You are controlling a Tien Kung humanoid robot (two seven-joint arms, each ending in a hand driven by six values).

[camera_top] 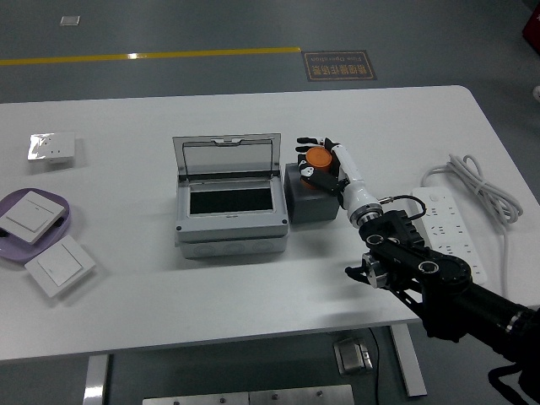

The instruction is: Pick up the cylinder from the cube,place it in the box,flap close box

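A grey box (229,221) stands at the table's middle with its clear lid (226,154) flipped up and its inside dark and empty. Right of it sits a dark grey cube (310,202). An orange cylinder (319,157) stands on the cube's top. My right hand (321,160) reaches in from the lower right and its fingers wrap around the cylinder, which still rests on the cube. My left arm is out of view.
A white power strip (451,232) with a coiled cable (477,186) lies at the right. A purple plate (66,221) with a white switch panel (29,214) sits at the far left, another panel (59,267) beside it, and a small white socket (52,148) farther back.
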